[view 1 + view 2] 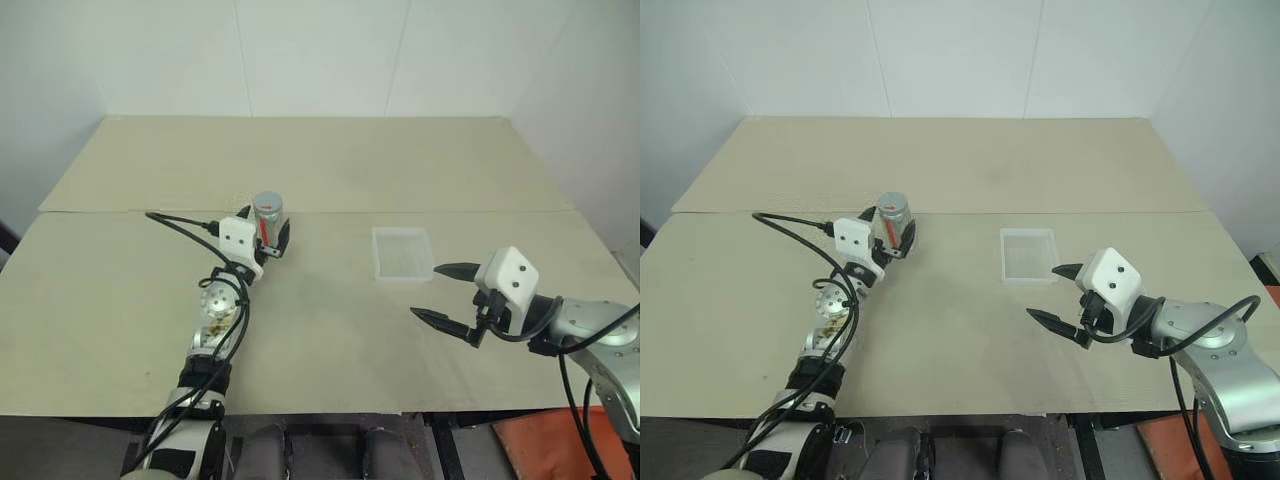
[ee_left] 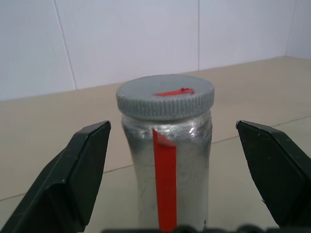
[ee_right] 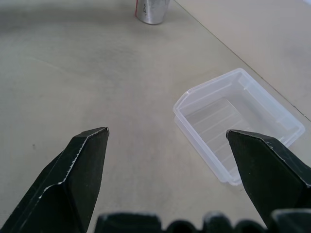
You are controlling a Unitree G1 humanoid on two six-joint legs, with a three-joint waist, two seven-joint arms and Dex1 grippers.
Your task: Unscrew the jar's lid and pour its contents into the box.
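Observation:
The jar stands upright on the table left of centre, silver with a red strip down its side. Its grey ribbed lid, marked with a red dash, sits on top. My left gripper is open around the jar; in the left wrist view its fingers flank the jar with a gap on each side. The contents cannot be made out through the silver wall. The box, a shallow clear plastic tray, lies right of centre. My right gripper hangs open and empty just in front of the box, pointing left.
The beige table has a seam running across behind the jar and box. White walls close in the far side and the right. A black cable loops over the table left of my left wrist.

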